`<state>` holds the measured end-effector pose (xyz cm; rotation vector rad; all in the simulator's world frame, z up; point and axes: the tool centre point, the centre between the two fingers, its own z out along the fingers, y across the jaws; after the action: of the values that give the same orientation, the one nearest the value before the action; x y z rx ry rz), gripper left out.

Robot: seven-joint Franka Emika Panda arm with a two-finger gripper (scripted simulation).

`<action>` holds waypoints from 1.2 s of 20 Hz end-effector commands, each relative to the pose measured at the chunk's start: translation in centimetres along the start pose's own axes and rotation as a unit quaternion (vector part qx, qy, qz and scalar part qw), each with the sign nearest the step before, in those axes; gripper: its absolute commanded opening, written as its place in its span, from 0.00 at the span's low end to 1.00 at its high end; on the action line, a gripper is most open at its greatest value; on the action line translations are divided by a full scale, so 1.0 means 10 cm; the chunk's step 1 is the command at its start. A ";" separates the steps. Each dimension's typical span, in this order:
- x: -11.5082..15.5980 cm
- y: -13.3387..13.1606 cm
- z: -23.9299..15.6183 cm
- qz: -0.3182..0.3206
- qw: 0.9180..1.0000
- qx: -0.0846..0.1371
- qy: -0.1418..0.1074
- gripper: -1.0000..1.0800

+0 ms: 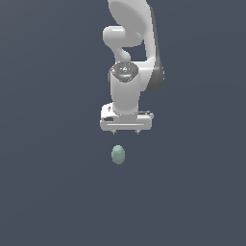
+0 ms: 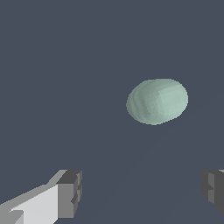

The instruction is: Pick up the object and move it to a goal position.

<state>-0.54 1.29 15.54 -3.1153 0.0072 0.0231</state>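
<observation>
step: approach | gripper (image 1: 126,130) above object (image 1: 118,154), apart, jaws spread wide, holding nothing | object off-centre of fingers (image 2: 70,192) | centre over it first, then descend, close across narrow axis

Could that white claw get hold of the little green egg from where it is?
Probably yes. The gripper hangs open near the egg, its fingers spread wider than it, and nothing lies between them.

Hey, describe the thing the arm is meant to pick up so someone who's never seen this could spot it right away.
Find the white arm hanging down the middle of the exterior view and follow it to the gripper. Just below, a little toward that view's left, is the object, untouched. It is small, pale mint green and egg-shaped, the only coloured thing against the plain dark grey background.
</observation>
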 end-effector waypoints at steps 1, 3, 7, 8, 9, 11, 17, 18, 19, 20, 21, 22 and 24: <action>0.00 0.00 0.00 0.000 1.000 0.000 0.000 0.96; 0.01 -0.01 -0.01 0.000 1.000 0.000 0.002 0.96; 0.10 -0.12 -0.12 -0.002 1.000 -0.002 0.017 0.96; 0.12 -0.15 -0.15 -0.002 1.000 -0.002 0.021 0.96; 0.14 -0.16 -0.17 -0.003 1.000 -0.002 0.023 0.96; 0.15 -0.18 -0.18 -0.003 1.000 -0.002 0.025 0.96; 0.15 -0.16 -0.17 -0.005 1.000 -0.002 0.024 0.96; 0.16 -0.15 -0.17 -0.007 1.000 -0.003 0.024 0.96; 0.17 -0.15 -0.16 -0.010 1.000 -0.003 0.024 0.96; 0.18 -0.14 -0.16 -0.013 1.000 -0.003 0.023 0.96; 0.19 -0.12 -0.15 -0.017 1.000 -0.004 0.023 0.96; 0.21 -0.11 -0.14 -0.021 1.000 -0.004 0.022 0.96; 0.24 -0.07 -0.13 -0.031 0.999 -0.005 0.021 0.96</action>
<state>1.64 2.25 16.93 -3.1229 -0.0684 -0.0462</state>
